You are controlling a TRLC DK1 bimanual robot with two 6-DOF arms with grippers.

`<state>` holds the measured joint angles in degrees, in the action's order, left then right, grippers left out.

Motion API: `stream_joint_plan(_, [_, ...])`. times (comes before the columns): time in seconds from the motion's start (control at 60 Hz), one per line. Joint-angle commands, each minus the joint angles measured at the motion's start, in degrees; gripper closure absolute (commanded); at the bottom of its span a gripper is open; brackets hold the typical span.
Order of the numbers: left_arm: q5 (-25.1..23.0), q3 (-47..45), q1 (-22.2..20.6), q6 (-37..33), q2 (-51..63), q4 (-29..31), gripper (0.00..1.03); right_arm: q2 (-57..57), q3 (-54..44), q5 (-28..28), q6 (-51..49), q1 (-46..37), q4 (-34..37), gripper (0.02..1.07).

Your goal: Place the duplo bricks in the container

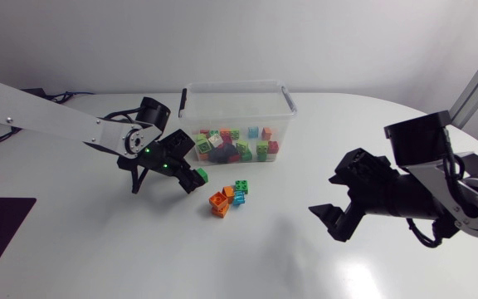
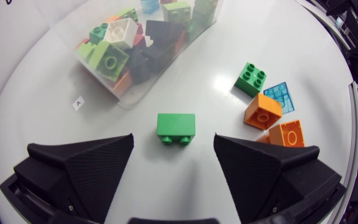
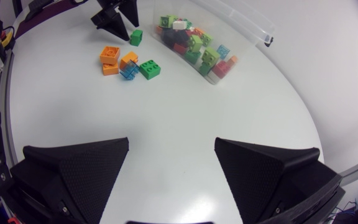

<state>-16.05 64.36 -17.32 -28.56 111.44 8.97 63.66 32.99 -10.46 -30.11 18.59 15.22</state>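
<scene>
Green, the brick (image 2: 176, 127) you want lies on the table (image 1: 98, 241) just in front of the clear container (image 1: 235, 85), between the fingers of your left gripper (image 1: 191, 176). Its jaws stand wide, neither finger touches the brick, and it grips nothing. A little further out from the container, a second green brick (image 1: 241, 187), a translucent blue brick (image 1: 238, 199) and three orange bricks (image 1: 219, 202) huddle together, close beside one finger. Only the left wrist view shows you the gaps on either side of the brick. The container holds a heap of bricks (image 1: 237, 145), green, red, white, orange and blue. Well apart from the container, your right gripper (image 3: 172, 142) hangs spread wide and empty.
</scene>
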Motion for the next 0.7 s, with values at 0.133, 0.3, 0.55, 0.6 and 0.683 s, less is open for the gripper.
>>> stream_joint_plan(0.133, [-0.56, 1.3, -1.57, -0.01, 5.19, -4.05, 0.3, 3.4, 0.84, 0.18, -1.18, 4.35, -2.39, 0.1])
stream_joint_plan(0.3, [-0.56, 0.94, -1.49, -0.01, 6.16, -6.25, 0.39, 6.92, 2.34, 0.18, -2.85, 6.81, -3.97, 0.1])
stream_joint_plan(0.55, [-3.11, -1.43, -0.96, -1.5, 5.9, -8.71, 0.6, 15.44, 8.49, -1.32, -6.89, 10.06, -4.41, 0.1])
stream_joint_plan(0.6, [-3.99, -2.22, -0.78, -2.38, 5.37, -8.71, 0.6, 17.99, 9.99, -1.49, -7.77, 10.77, -4.32, 0.1])
stream_joint_plan(0.683, [-6.45, -3.63, 0.01, -3.61, 4.05, -8.62, 0.64, 21.42, 12.27, -1.49, -9.62, 11.73, -3.97, 0.1])
